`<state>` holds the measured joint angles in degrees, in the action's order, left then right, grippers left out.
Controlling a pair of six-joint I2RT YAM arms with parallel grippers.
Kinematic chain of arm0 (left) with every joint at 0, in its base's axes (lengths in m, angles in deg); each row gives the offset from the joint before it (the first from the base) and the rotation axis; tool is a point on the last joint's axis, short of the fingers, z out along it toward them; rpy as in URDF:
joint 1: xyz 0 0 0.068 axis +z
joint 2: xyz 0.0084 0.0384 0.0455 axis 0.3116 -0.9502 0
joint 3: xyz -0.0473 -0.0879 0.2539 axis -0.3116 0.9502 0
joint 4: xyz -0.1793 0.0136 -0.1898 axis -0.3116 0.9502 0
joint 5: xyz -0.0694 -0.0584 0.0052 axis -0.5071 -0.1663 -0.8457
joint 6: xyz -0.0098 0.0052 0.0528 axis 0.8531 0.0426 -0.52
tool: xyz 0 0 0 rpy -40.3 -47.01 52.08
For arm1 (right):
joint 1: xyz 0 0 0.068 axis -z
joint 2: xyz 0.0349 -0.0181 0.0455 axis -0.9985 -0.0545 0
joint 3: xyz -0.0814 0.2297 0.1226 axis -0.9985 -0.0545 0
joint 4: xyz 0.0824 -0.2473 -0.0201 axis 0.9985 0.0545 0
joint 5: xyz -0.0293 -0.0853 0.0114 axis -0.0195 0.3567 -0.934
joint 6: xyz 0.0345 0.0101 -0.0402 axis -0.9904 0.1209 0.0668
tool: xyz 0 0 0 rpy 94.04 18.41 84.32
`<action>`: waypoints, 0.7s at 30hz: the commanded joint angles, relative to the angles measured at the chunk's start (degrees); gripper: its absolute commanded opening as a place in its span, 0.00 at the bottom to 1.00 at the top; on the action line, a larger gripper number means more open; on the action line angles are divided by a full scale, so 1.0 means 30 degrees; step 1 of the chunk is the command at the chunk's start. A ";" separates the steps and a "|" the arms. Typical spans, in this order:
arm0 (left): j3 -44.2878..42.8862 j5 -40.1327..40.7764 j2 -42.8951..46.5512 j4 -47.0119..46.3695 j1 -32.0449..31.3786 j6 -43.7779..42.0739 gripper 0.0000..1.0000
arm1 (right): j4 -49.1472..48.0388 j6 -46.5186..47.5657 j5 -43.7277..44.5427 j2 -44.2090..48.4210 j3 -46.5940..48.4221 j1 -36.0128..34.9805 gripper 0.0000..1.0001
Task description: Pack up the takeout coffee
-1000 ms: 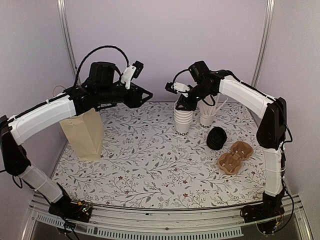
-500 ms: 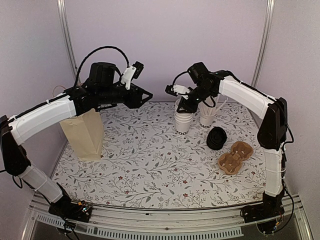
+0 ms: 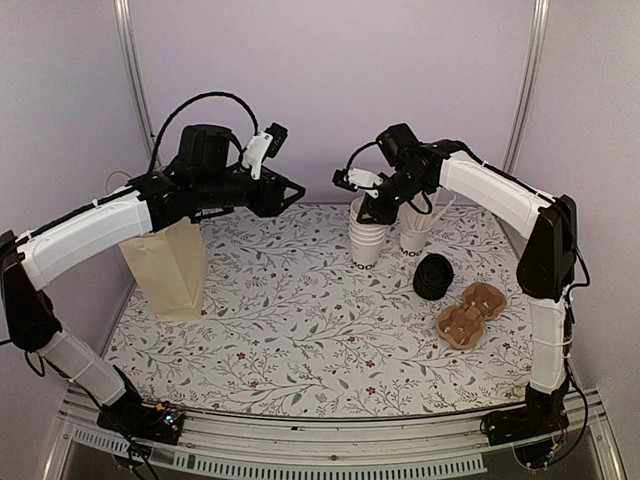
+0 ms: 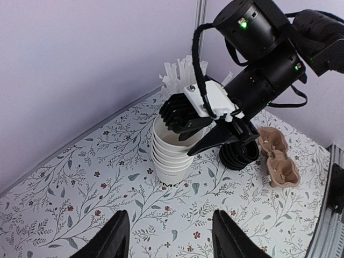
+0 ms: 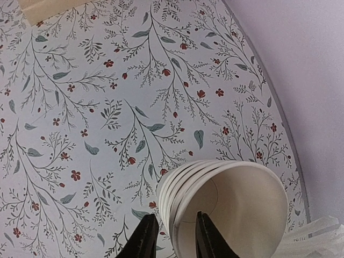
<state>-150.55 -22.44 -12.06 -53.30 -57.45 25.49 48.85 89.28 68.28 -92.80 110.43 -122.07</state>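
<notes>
Overhead view, upper centre: a nested stack of small white paper cups [image 3: 366, 243] is seen standing on the floral-patterned table cover [image 3: 300, 345]. Black lettering is visible low on the bottom cup. No lids are fitted. The uppermost cup is tilted slightly against the rest of the stack.

The right gripper [image 3: 368, 210] is positioned at the top of this stack. In the right wrist view, lower centre, one finger is seen inside the mouth of the top cup and the other outside, so that the cup wall lies between them. The fingers stand narrowly apart. Whether they are pressed onto the wall cannot be told.

The left gripper [image 4: 171, 215] is held in the air, left of the stack in the overhead view and well apart from it. Its two fingers are spread, with nothing between them.

Just right of the stack, a similar white cup filled with white straws [image 3: 414, 238] is noted. A stack of round black plastic lids [image 3: 434, 276] lies below and to the right of both cups. Nearer the lower right, brown moulded-pulp cup carriers [image 3: 470, 312] lie on the cover, just beside the lids.

At the left of the overhead frame, a tall cream paper bag [image 3: 170, 268] stands upright, partly hidden by the left arm.
</notes>
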 commanded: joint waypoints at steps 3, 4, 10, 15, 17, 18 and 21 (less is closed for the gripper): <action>0.0315 0.0264 0.0203 -0.0431 -0.0124 -0.0351 0.55 | -0.0011 -0.0236 0.0250 0.0135 0.0010 -0.0101 0.24; 0.0313 0.0262 0.0190 -0.0424 -0.0149 -0.0364 0.54 | -0.0019 -0.0236 0.0248 0.0157 0.0010 -0.0058 0.23; 0.0322 0.0294 0.0189 -0.0435 -0.0206 -0.0395 0.54 | 0.0021 -0.0236 0.0328 -0.0031 0.0010 -0.0084 0.22; 0.0368 0.0382 0.0168 -0.0437 -0.0256 -0.0452 0.55 | 0.0080 -0.0236 0.0409 -0.0273 0.0056 -0.0077 0.22; 0.0376 0.0408 0.0159 -0.0443 -0.0263 -0.0479 0.55 | 0.0135 -0.0211 0.0398 -0.0353 0.0093 -0.0095 0.22; 0.0376 0.0411 0.0174 -0.0421 -0.0307 -0.0482 0.55 | 0.0138 -0.0207 0.0395 -0.0382 0.0105 -0.0087 0.22; 0.0409 0.0441 0.0160 -0.0431 -0.0293 -0.0512 0.55 | 0.0129 -0.0207 0.0395 -0.0421 0.0108 -0.0098 0.21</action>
<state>-150.18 -21.45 -12.06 -53.30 -57.77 24.66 48.85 89.26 68.87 -92.82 110.43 -122.07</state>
